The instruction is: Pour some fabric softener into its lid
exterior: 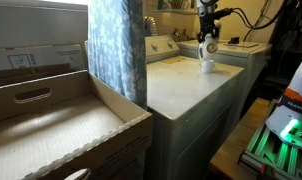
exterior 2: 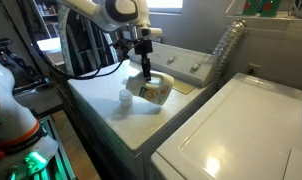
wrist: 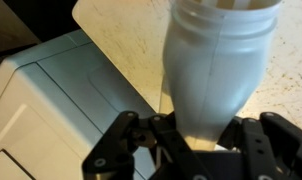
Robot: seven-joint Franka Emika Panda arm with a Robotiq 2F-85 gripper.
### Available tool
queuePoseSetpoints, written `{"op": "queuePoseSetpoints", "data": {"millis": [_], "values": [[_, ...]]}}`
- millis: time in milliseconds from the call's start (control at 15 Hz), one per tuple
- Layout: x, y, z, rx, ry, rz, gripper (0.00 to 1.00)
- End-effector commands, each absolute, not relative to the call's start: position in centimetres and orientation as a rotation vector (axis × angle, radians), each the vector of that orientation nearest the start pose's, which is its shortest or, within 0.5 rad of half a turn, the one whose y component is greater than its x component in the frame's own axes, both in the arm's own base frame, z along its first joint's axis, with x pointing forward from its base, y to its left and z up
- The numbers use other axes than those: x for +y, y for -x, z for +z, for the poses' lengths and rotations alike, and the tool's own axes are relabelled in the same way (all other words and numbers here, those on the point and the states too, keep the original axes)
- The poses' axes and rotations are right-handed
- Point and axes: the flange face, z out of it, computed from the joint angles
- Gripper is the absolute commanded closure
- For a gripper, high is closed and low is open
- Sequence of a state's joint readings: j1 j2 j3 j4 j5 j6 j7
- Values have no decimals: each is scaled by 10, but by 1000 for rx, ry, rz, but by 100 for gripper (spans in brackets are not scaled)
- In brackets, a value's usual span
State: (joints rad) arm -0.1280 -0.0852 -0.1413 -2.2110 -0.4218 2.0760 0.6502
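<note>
The hand (wrist: 204, 140) clamps the fabric softener (wrist: 216, 60), its far end cut off in the wrist view, lid (exterior 2: 125, 97) nearby.

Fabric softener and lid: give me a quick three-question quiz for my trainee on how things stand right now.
1. True or false: in the wrist view, the fabric softener sits between the fingers of the claw.
2. Multiple choice: in an exterior view, the lid is A) standing on the appliance top near the fabric softener, B) screwed onto the fabric softener, C) on the floor.
3. Fill in: the lid's colour is ____.
Key: 1 true; 2 A; 3 white.
</note>
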Motion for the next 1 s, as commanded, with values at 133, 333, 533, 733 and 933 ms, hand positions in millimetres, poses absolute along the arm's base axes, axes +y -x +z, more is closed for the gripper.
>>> {"op": "queuePoseSetpoints", "data": {"millis": [133, 333, 533, 733, 933], "values": [[-167, -478, 432, 1178, 3244, -81, 100], [-173, -479, 431, 1186, 3200, -63, 100], [-180, -479, 429, 1205, 3135, -34, 100], [-191, -475, 428, 1241, 3061, -4, 100], [-202, -472, 428, 1272, 2989, 23, 100]]}}
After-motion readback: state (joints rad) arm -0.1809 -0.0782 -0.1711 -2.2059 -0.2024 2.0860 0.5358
